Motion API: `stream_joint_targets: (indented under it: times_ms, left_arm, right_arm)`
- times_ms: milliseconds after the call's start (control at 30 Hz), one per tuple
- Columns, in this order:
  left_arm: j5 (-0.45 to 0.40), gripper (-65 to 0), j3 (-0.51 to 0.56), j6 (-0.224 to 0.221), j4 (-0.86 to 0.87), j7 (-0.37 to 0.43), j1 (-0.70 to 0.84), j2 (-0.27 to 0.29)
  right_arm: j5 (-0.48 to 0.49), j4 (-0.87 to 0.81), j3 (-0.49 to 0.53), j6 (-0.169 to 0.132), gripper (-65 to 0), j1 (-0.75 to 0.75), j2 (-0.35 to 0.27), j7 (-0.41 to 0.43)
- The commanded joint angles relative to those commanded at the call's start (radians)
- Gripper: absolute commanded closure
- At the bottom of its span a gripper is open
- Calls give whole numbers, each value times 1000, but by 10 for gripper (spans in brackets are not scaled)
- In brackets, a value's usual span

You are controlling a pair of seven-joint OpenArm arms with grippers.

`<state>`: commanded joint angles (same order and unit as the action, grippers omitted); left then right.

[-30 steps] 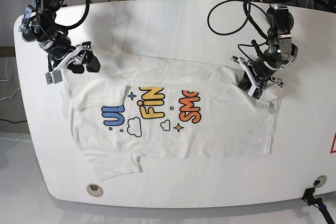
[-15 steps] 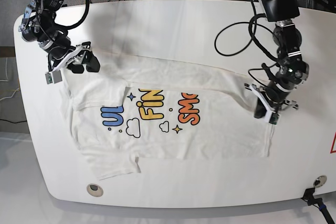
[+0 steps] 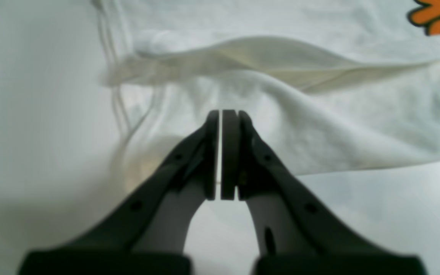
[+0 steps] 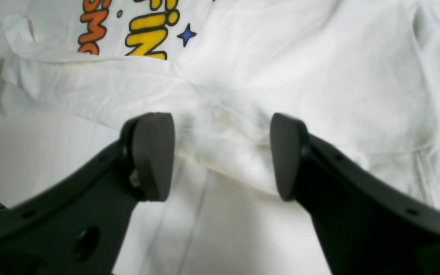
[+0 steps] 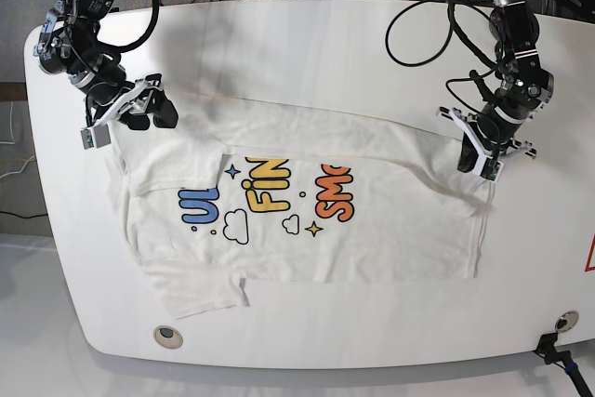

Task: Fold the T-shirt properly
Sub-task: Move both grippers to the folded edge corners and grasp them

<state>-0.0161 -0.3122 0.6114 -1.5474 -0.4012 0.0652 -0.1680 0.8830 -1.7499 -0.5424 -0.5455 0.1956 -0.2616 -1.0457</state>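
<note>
1. White cloth fills most of the worktop [image 5: 307, 44]: the T-shirt [image 5: 372, 239] lies spread flat, print side up, its far edge folded over in a long band running from 9 o'clock to 3 o'clock across the base view.
2. Blue, yellow and orange letters sit near the middle of the T-shirt, with small clouds and stars around them.
3. The left end effector [image 5: 476, 153] is at 3 o'clock in the base view, at the T-shirt's far-right corner of the folded band.
4. In the left wrist view the left end effector [image 3: 222, 116] has its two dark pads pressed together, only a thin slit between them, tips against a raised ridge of cloth; whether cloth is caught between them I cannot tell.
5. The right end effector [image 5: 139, 111] is at 10 o'clock in the base view, at the T-shirt's far-left corner.
6. In the right wrist view the right end effector [image 4: 222, 152] is spread wide, released, its pads [image 4: 153, 152] apart with wrinkled cloth showing between them and nothing gripped.
7. A small round fitting [image 5: 165, 334] sits in the worktop at 7 o'clock, apart from the cloth.
</note>
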Motion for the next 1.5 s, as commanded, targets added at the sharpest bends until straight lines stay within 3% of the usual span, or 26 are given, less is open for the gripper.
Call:
stream_joint_targets:
  times_ms: [100, 300, 500, 767, 933, 1200, 1333, 1367, 1500]
  left_arm:
    - [0, 0, 2, 0, 57, 2, -51, 32]
    - [2, 0, 68, 0, 184, 8, -135, 34]
    - [0, 0, 89, 0, 285, 72, -209, 48]
    - [0, 0, 21, -3, 285, 101, -239, -9]
    - [0, 0, -66, -2, 169, 101, -147, -23]
    - [2, 0, -115, 0, -60, 100, 54, -23]
    - [2, 0, -115, 0, -84, 100, 91, -25]
    - [2, -31, -115, 0, -81, 100, 92, -37]
    - [2, -301, -117, 0, -80, 100, 103, -48]
  right_arm:
    - [0, 0, 2, 0, -382, 0, 0, 0]
    - [0, -5, 2, 0, -382, 23, 0, 0]
    - [0, -5, -2, 0, -382, 38, 0, 0]
    - [0, -5, -5, 0, -382, 46, -2, 0]
    - [2, -6, -5, 0, -382, 46, -2, 0]
    - [-14, -46, -15, 8, -383, 37, -32, 5]
    - [-150, -46, -34, 3, -383, 0, -46, 5]
    - [-198, -46, -34, 2, -383, -3, -48, 6]
    - [-362, -48, -32, 0, -383, -9, -49, 86]
